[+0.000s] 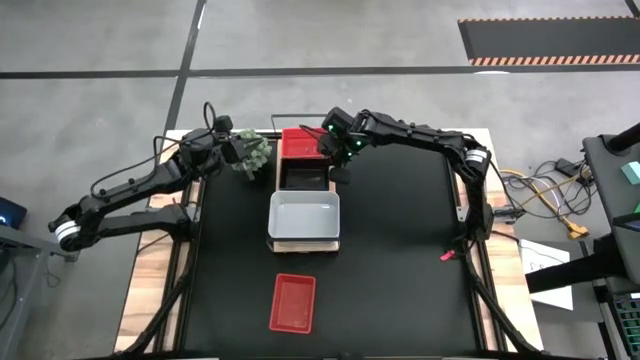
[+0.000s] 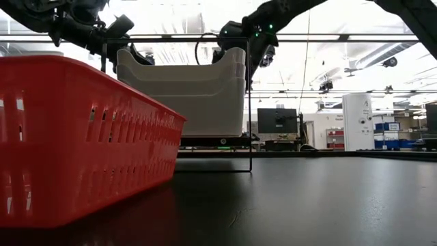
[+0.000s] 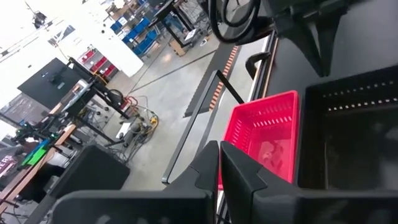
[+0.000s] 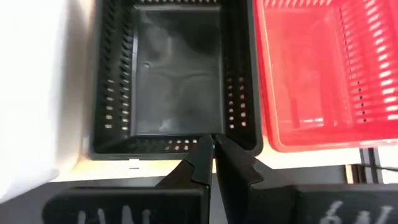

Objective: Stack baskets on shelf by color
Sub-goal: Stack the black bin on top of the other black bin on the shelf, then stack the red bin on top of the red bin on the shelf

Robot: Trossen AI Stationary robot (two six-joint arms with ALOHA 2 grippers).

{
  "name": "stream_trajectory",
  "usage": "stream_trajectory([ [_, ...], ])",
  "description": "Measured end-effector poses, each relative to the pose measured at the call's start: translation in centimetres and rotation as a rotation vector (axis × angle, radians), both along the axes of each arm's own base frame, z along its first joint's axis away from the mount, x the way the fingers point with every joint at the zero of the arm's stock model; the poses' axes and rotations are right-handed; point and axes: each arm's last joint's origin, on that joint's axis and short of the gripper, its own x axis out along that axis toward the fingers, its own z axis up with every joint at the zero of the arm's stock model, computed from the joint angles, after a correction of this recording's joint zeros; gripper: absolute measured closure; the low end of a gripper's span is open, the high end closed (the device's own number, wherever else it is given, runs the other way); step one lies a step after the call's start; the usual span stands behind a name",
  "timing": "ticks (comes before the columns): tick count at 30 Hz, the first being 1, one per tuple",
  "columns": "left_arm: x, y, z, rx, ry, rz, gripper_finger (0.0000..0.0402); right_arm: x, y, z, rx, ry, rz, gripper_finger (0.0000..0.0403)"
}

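Observation:
The shelf runs from the table's far side toward the near side. A red basket sits at its far end, a black basket in the middle, and nested white baskets at the near end. Another red basket lies on the table near the front edge. My right gripper is shut at the black basket's right end wall. My left gripper is shut and holds nothing. It hovers left of the shelf's far end, by the green plant. My right gripper's shut fingertips stand at the rim of the black basket's right end wall, coming from the table's right and slanting down. I cannot tell whether they touch it. The basket rests flat on the shelf.
The shelf's thin dark wire frame rises at its ends. The green plant stands just left of the shelf's far end, under my left arm. Bare black tabletop spreads to the right of the shelf and around the near red basket.

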Motion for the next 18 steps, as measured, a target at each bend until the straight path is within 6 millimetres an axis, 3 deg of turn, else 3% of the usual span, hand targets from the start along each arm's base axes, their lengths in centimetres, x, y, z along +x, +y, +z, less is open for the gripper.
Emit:
stream_trajectory([
  [9,0.5,0.3,0.6,-0.025,-0.115,0.005,0.0402,-2.7,1.9,4.7,-0.061,-0.086,0.076,0.0392],
  [18,0.7,-1.7,1.9,-0.366,-0.4,-0.044,0.0402,-8.4,6.8,4.5,-0.141,-0.25,0.135,0.0392],
])
